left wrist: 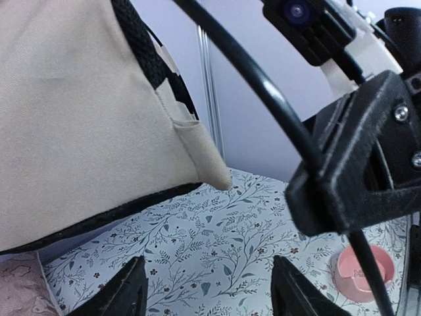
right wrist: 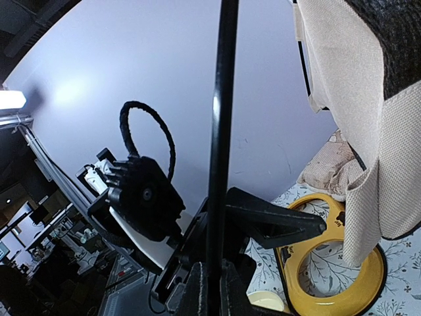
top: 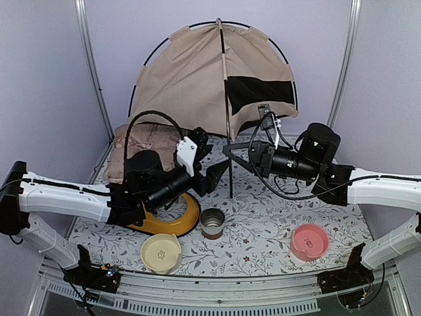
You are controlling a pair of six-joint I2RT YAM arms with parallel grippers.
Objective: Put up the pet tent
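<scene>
Count: one pet tent (top: pixel 191 79), held up in the air above the table. One black pole (top: pixel 231 181) stood upright in front of it, pinched in the right gripper (top: pixel 231 153). The left gripper (left wrist: pixel 209 276) was spread wide and empty, near the pole. One cushion (top: pixel 141 141), one yellow ring dish (top: pixel 187 220), one cream bowl (top: pixel 161 253), one metal cup (top: pixel 212 222), one pink bowl (top: pixel 309 241). Bare cloth lay between cup and pink bowl.

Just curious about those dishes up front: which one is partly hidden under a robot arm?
The yellow ring-shaped dish, tucked under the left arm. The cream bowl, metal cup and pink bowl all sit uncovered.

Lilac walls (top: pixel 39 79) w/ metal corner posts (top: pixel 92 72), floral-print tbl cloth (top: pixel 263 224).
</scene>
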